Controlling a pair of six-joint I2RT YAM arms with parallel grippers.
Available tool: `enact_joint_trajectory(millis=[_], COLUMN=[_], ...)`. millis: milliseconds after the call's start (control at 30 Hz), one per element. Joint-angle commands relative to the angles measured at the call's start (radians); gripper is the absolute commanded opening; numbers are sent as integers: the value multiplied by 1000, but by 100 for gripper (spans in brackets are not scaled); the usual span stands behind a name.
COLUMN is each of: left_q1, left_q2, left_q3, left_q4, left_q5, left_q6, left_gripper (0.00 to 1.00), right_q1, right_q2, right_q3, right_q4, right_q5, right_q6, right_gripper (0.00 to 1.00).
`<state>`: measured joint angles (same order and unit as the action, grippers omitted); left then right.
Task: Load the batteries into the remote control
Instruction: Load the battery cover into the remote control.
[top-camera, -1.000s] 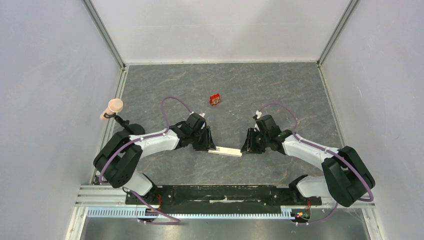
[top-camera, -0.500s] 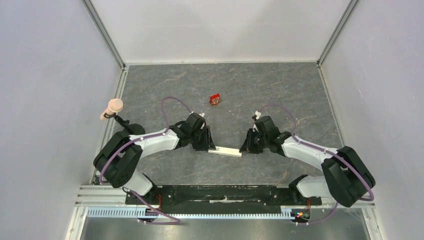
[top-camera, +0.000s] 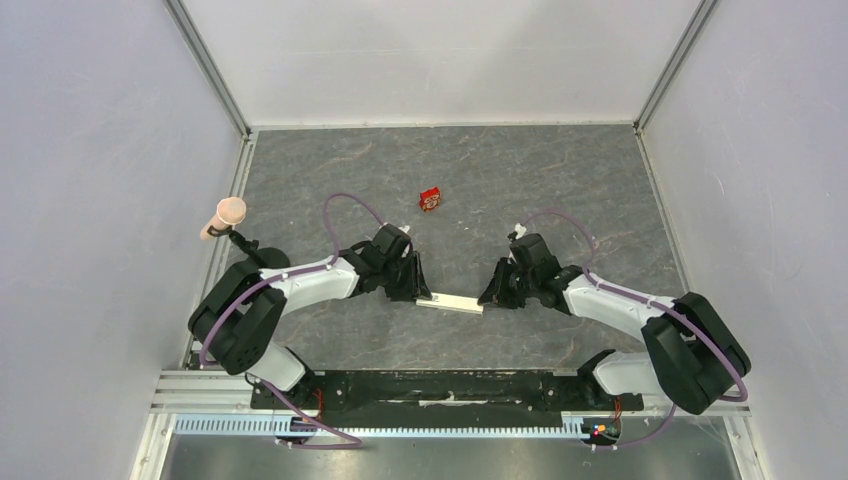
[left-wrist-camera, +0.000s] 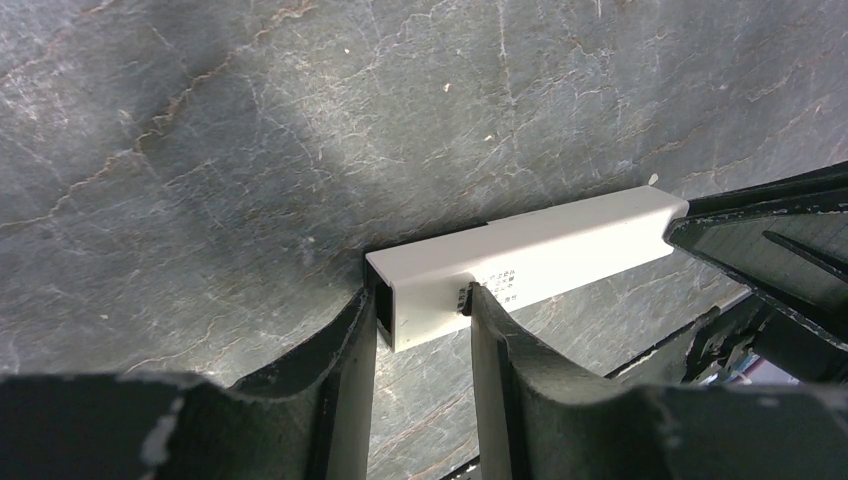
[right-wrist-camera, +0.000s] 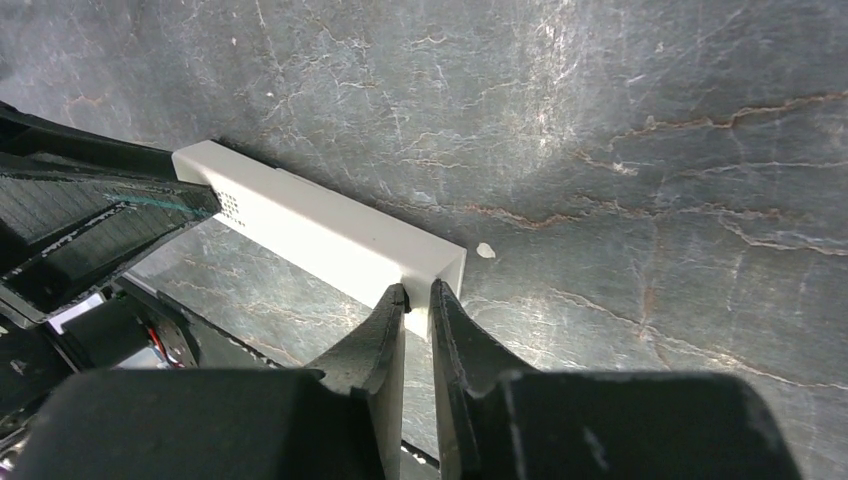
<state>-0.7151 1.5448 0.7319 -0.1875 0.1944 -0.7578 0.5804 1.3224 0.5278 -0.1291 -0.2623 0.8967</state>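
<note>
White plastic marks the remote control (left-wrist-camera: 560, 245), a slim bar stretched between our two sets of fingers, one end at each. We cannot tell whether it rests flat on the table (top-camera: 330, 150) or sits just off it.

Our left gripper (left-wrist-camera: 420, 296) has the bar's near end between its fingers. One black finger stands against the end itself and the other presses the long side, right beside a patch of tiny grey print. The fingers are set about as far apart as that end is wide, and we read this as a pinch on the bar. A narrow dark slot shows at the end, just inside the first finger.

Our right gripper (right-wrist-camera: 418, 290) meets the opposite end. Its fingers are drawn almost together, with only a thin slit between the tips. The tips sit at the bar's near long edge, just short of the corner. We cannot tell whether anything thin is caught in that slit. The white side of the bar shows through it.

From above, the bar runs nearly straight from one pair of fingertips to the other, and both arms are bent in towards it.

Beyond the left fingers, well apart from them, a small red box (top-camera: 430, 199) sits on the grey veined table. A pale pink peg (top-camera: 229, 212) stands at the table's left edge, far outside the left fingers.
</note>
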Motion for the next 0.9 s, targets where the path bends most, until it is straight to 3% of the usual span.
enact_joint_trajectory(millis=[0,400,633,867], left_q1=[-53,-53,-53,-53], left_q2=[110,105,122,120], left_q3=[-89,-176,-201,-197], left_q4=[-16,236,296,294], left_q5=[6,122,147,129], left_q6=[17,-61,-64,-51], left_gripper=[2,2,2,2], right_q1=[80,220,304,332], right_q2=[75,148,206,230], right_q3=[-41,28,100,242], right_q4=[117,191,87,-71], right_q5=[-95,-9,114,227], right_q6=[93,302,378,342], right_gripper=[14,16,10,15])
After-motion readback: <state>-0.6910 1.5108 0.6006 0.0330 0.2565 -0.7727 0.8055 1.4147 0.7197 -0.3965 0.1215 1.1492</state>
